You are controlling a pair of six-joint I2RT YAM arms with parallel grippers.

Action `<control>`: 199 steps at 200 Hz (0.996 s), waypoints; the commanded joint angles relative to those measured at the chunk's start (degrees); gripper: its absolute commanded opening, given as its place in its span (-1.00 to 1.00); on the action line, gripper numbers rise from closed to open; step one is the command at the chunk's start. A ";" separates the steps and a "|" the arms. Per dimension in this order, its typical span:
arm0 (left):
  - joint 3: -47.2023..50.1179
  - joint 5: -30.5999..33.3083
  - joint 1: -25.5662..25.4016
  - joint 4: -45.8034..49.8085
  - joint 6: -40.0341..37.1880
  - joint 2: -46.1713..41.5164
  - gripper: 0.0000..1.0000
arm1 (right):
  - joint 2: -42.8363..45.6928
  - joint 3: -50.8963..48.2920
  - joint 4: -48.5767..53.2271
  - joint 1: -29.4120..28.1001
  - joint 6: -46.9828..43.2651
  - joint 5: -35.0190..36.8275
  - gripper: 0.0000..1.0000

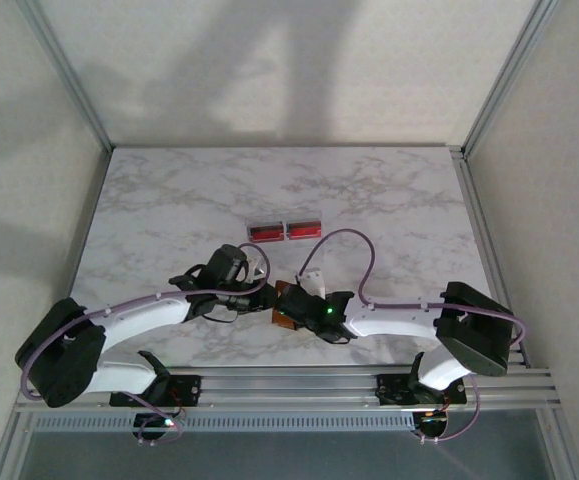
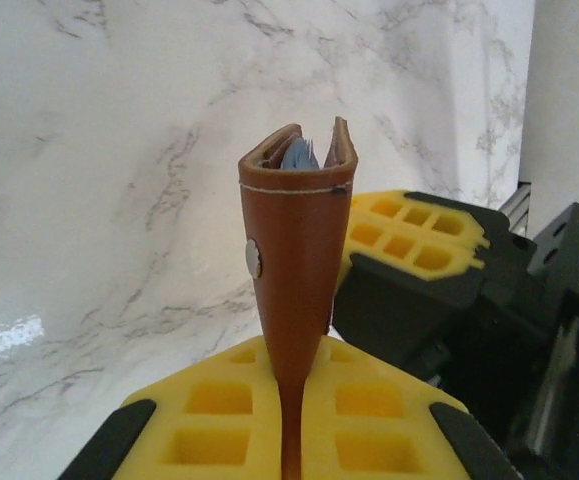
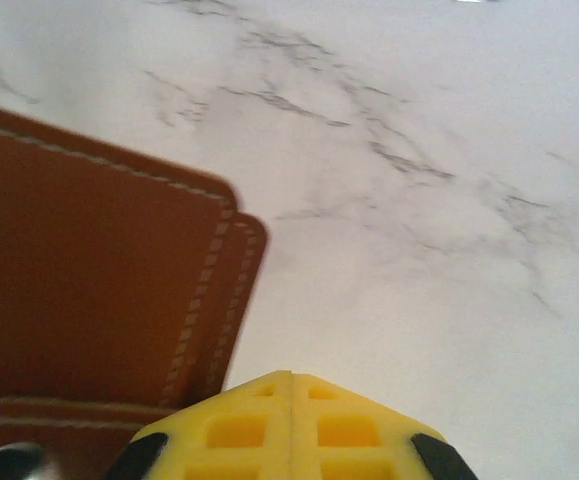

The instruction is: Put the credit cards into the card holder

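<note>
My left gripper (image 2: 291, 362) is shut on the tan-brown card holder (image 2: 294, 260), which I see edge-on and upright between the yellow pads. The top of a pale blue credit card (image 2: 295, 155) peeks out between its leaves. In the top view both grippers meet near the table's front middle, with the card holder (image 1: 283, 319) between them. My right gripper (image 3: 291, 378) is shut with nothing between its fingers. It sits just beside the card holder's stitched flap (image 3: 89, 270). The right gripper's yellow fingers (image 2: 409, 232) are close behind the holder. Two red credit cards (image 1: 265, 230) lie further back.
A clear plastic tray (image 1: 285, 218) holds the red cards at mid-table, behind the grippers. The marble tabletop (image 1: 169, 200) extends left, right and behind it. Aluminium frame posts (image 1: 474, 200) border the table's sides.
</note>
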State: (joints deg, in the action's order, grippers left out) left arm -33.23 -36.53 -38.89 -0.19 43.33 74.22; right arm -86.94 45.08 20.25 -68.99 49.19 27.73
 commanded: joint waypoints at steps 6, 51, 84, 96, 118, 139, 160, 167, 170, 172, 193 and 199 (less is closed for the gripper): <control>0.71 -2.58 0.67 -0.75 -0.60 -1.44 -1.00 | 1.57 -1.38 3.68 0.72 3.42 3.70 -1.00; 1.12 -3.87 1.01 -2.36 0.21 0.10 -1.00 | 8.80 -4.83 -10.24 1.56 -9.72 -15.15 -0.34; 1.47 -4.98 1.10 -4.77 0.93 -0.06 -1.00 | 11.35 -4.82 -12.39 3.29 -9.32 -21.99 -0.20; 1.49 -6.09 1.01 -5.83 1.54 0.05 -1.00 | 10.52 -4.34 -13.31 3.28 -9.55 -22.61 -0.15; 2.29 -8.45 0.93 -8.97 2.50 -0.63 -1.00 | 6.39 -1.52 -10.49 3.19 -10.14 -19.79 -0.10; 1.80 -10.59 0.93 -9.98 2.82 -1.07 -1.00 | 3.11 0.61 -4.49 2.79 -7.96 -10.75 -0.18; 2.55 -12.02 0.93 -12.27 4.11 -2.28 -1.00 | 1.13 2.46 -0.22 2.72 -6.30 -4.78 -0.23; 2.91 -12.04 0.93 -12.99 4.45 -2.72 -1.00 | 0.38 3.30 1.07 2.59 -5.90 -3.31 -0.28; 3.20 -12.10 0.93 -13.26 4.54 -2.88 -1.00 | 0.04 3.70 1.82 2.51 -5.52 -2.50 -0.31; 3.25 -12.14 0.93 -13.33 4.52 -2.92 -1.00 | -0.20 3.88 2.27 2.40 -5.34 -2.00 -0.34; 3.02 -11.94 1.01 -11.96 3.76 -2.69 -1.00 | -2.35 5.61 6.78 1.97 -2.27 2.38 -0.66; 3.11 -11.68 1.02 -11.50 3.63 -2.67 -1.00 | -2.76 5.76 7.35 1.94 -1.64 2.77 -0.72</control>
State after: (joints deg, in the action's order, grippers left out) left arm -29.43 -39.57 -36.82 -7.09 46.74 74.02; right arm -85.97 50.22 18.44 -67.59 43.48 19.44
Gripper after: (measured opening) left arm 0.072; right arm 0.188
